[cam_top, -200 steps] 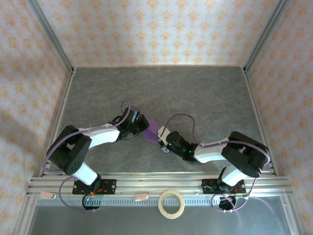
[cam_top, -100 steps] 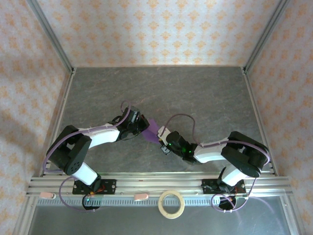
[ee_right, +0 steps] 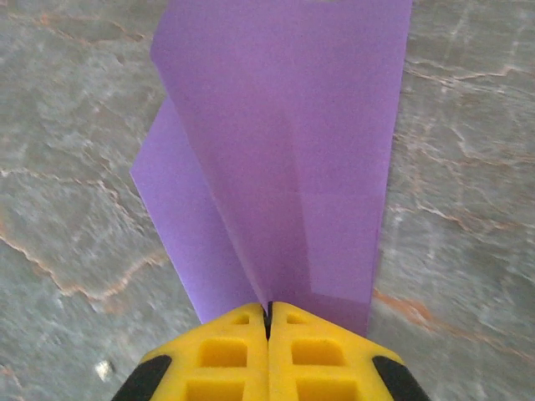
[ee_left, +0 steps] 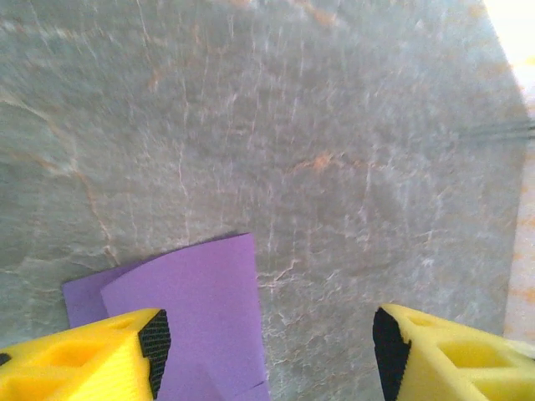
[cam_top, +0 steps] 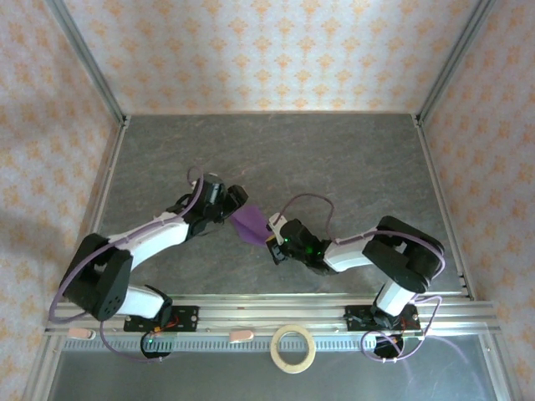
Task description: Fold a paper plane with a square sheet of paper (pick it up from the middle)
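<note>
Between the yellow fingertips of the right gripper (ee_right: 269, 307), the purple sheet of paper (ee_right: 284, 150) is being pinched at its near edge, with the jaws pressing tight together on it. Ahead of that gripper the sheet is fanning outward in overlapping folded layers above the grey counter (ee_right: 468, 167). At the paper's far side, the left gripper (ee_left: 267, 342) is standing wide, its fingers (ee_left: 100, 359) well apart. A corner of the sheet is lying beside one finger; whether they are touching is unclear. Well behind the right gripper, past the arm bases, a tan tape ring (cam_top: 293, 347) is lying flat.
</note>
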